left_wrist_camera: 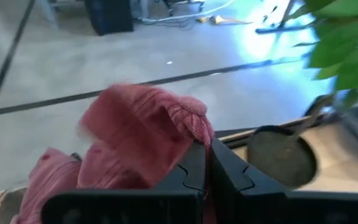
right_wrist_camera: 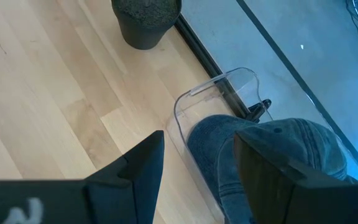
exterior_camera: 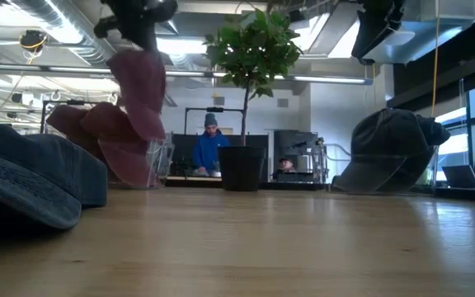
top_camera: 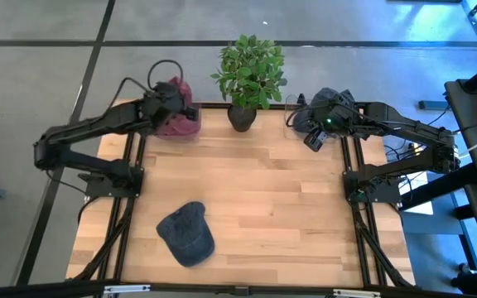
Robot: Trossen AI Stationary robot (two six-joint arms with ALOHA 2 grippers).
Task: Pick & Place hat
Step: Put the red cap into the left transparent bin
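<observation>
Nearest the low camera, filling the lower left of that frame, we see a blue denim cap (exterior_camera: 31,186) lying on the wooden table (top_camera: 288,215); from above it sits in the lower left part of the tabletop (top_camera: 186,234), well apart from both arms. At the upper left of the overhead frame, our left gripper (top_camera: 169,101) is pinched together on a pink hat (top_camera: 177,116), and in the left wrist view the two dark fingers (left_wrist_camera: 194,171) meet on a fold of the pink fabric (left_wrist_camera: 148,134). The low view shows that hat hanging from above (exterior_camera: 143,95), over more pink hats (exterior_camera: 97,136) stacked at the table's far left edge. A potted plant (top_camera: 249,79) stands at the middle of the far edge, between the two arms. At the upper right of the overhead frame, our right gripper (top_camera: 315,132) hovers beside a pile of dark blue caps (top_camera: 330,103); its fingers (right_wrist_camera: 145,165) stand apart, holding nothing, just over a clear plastic holder (right_wrist_camera: 213,102) with a denim cap (right_wrist_camera: 272,152) resting in it. A person in a blue top (exterior_camera: 211,148) shows in the room behind the table.
</observation>
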